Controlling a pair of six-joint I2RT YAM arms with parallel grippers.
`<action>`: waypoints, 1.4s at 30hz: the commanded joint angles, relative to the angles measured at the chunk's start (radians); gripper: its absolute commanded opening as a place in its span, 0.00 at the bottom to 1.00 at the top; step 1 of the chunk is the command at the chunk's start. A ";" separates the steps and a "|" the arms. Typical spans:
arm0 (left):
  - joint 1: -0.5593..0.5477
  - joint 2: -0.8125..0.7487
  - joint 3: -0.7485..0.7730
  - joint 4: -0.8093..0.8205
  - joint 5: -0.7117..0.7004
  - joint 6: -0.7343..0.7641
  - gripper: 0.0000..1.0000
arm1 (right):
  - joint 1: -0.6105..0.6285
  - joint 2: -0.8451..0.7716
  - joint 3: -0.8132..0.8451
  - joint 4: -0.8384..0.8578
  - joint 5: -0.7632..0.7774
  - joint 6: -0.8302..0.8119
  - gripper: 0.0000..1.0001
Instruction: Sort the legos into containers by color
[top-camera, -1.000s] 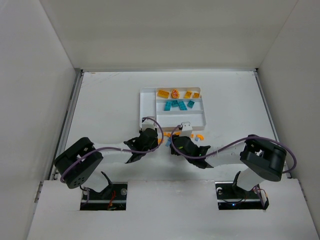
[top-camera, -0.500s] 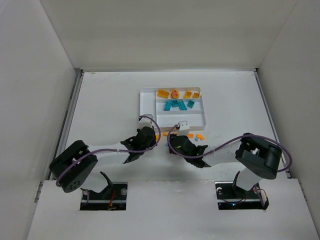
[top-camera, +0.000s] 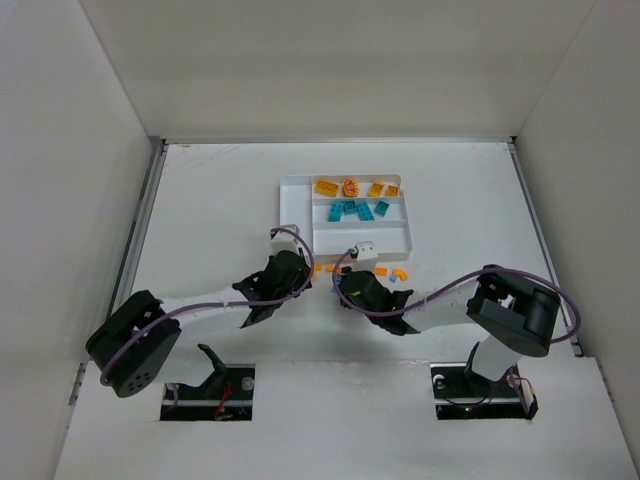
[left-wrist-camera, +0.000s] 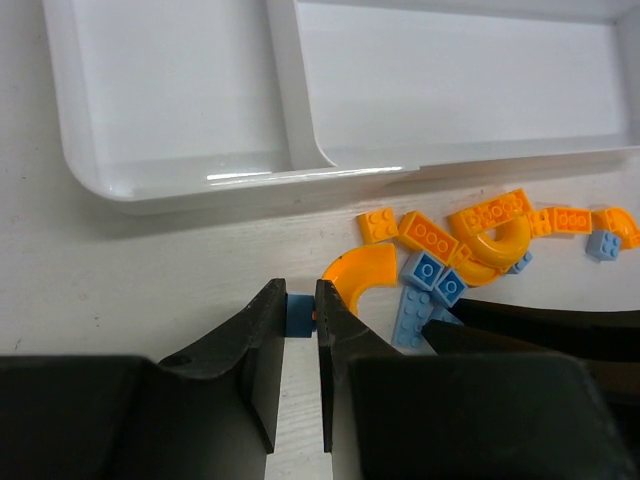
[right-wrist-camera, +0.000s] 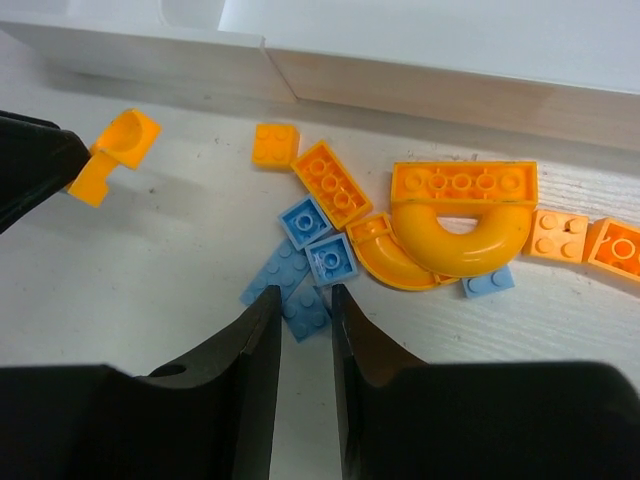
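Observation:
My left gripper (left-wrist-camera: 300, 300) is shut on a small blue brick (left-wrist-camera: 300, 312), low over the table just in front of the white tray (left-wrist-camera: 230, 185). An orange curved piece (left-wrist-camera: 365, 268) lies against its right finger. My right gripper (right-wrist-camera: 300, 300) is shut on a light blue flat plate (right-wrist-camera: 305, 310) at the near edge of a pile of light blue squares (right-wrist-camera: 318, 240) and orange bricks and an arch (right-wrist-camera: 462, 225). In the top view both grippers, left (top-camera: 308, 272) and right (top-camera: 343, 277), meet in front of the tray (top-camera: 296, 182).
The tray's far section holds yellow-orange bricks (top-camera: 351, 186), and the middle section holds teal bricks (top-camera: 350, 209). Loose orange pieces (top-camera: 398, 270) lie in front of the tray. The left gripper's dark finger (right-wrist-camera: 30, 160) shows beside an orange curved piece (right-wrist-camera: 115, 150). White walls surround the table.
The left arm's elbow has swung out to the left and its gripper has edged toward the tray. The right gripper has shifted slightly left over the pile.

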 joint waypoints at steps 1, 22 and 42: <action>-0.001 0.003 -0.002 -0.018 0.019 -0.007 0.09 | 0.017 -0.037 -0.023 0.011 0.003 0.019 0.23; -0.013 0.077 -0.014 -0.020 0.013 -0.028 0.22 | 0.038 -0.060 -0.052 0.001 0.000 0.042 0.23; -0.004 -0.073 0.029 -0.135 -0.081 -0.007 0.08 | 0.066 -0.233 -0.092 -0.040 0.015 0.051 0.21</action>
